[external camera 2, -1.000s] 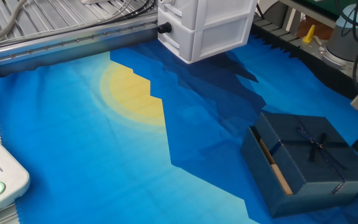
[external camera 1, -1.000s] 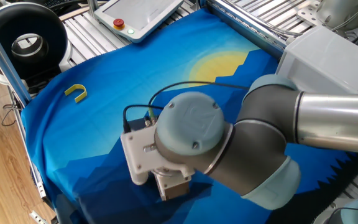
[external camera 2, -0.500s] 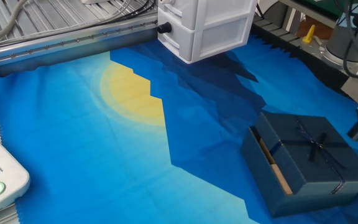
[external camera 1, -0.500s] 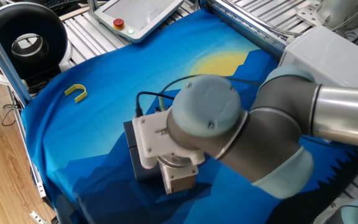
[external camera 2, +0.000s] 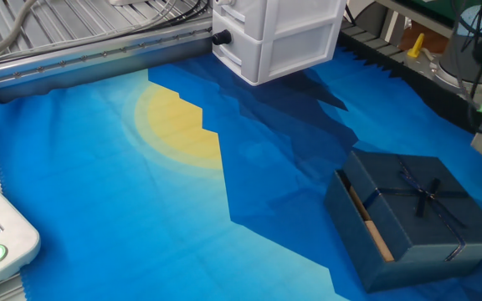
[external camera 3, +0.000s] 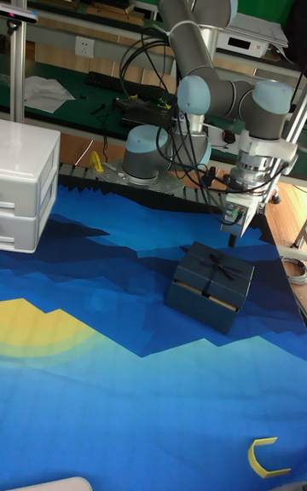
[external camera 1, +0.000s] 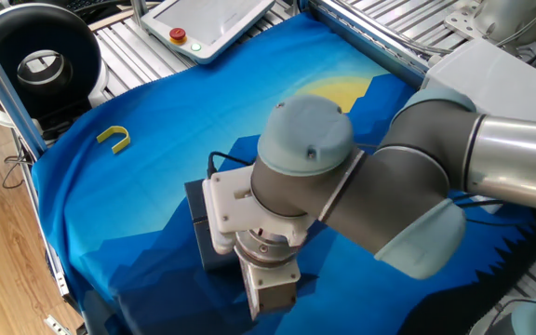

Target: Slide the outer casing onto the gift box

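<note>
- Outer casing, dark navy-grey square cardboard sleeve (external camera 2: 417, 209) with thin crossed ribbon and bow on top, lies on the gift box on the blue printed cloth (external camera 2: 141, 209) near its edge, below the arm
- Gift box, dark box base (external camera 2: 366, 224), stands largely exposed beneath the sleeve; a thin tan cardboard strip shows at the open side, so it looks not fully seated
- Gripper (external camera 3: 232, 231) hangs just above the sleeve's far edge in the tall fixed view, holding nothing; jaws nearly closed
- Risk: a push against the sleeve could skid both parts over the cloth, or bunch it
- Risk: a descent onto the lid could dent the card or snag the ribbon
- White plastic drawer unit (external camera 2: 279, 33) and yellow U-shaped piece (external camera 1: 114, 139) are well apart, no hazard
</note>
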Controlling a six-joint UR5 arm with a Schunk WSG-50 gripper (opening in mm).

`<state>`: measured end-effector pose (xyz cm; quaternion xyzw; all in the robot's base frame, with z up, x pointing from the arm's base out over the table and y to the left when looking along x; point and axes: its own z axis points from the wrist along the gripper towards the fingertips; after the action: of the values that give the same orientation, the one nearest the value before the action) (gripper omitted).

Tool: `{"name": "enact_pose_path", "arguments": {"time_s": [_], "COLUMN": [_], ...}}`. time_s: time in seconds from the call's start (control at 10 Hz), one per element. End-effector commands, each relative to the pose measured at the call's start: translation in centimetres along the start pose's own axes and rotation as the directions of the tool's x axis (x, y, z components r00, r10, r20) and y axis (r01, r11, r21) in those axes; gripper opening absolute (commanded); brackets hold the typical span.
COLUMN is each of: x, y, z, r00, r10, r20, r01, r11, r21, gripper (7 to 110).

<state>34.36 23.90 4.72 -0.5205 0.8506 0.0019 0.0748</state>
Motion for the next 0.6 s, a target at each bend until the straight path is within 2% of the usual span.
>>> {"name": "enact_pose_path", "arguments": {"time_s": [0.0, 0.1, 0.2, 0.5], "x": [0.0, 0.1, -0.2, -1.0], "y": [-0.6, -1.5, -1.6, -1.8], "z": [0.4, 0.2, 0.5, 1.5], "r00": [0.999, 0.999, 0.999, 0.997], "r10": [0.040, 0.032, 0.042, 0.072], "r20": [-0.007, -0.015, -0.007, 0.033], "r01": [-0.040, -0.031, -0.041, -0.071], "r11": [0.999, 0.999, 0.999, 0.997], "r21": [-0.001, 0.020, 0.022, -0.026], "gripper": [7, 7, 7, 7]}}
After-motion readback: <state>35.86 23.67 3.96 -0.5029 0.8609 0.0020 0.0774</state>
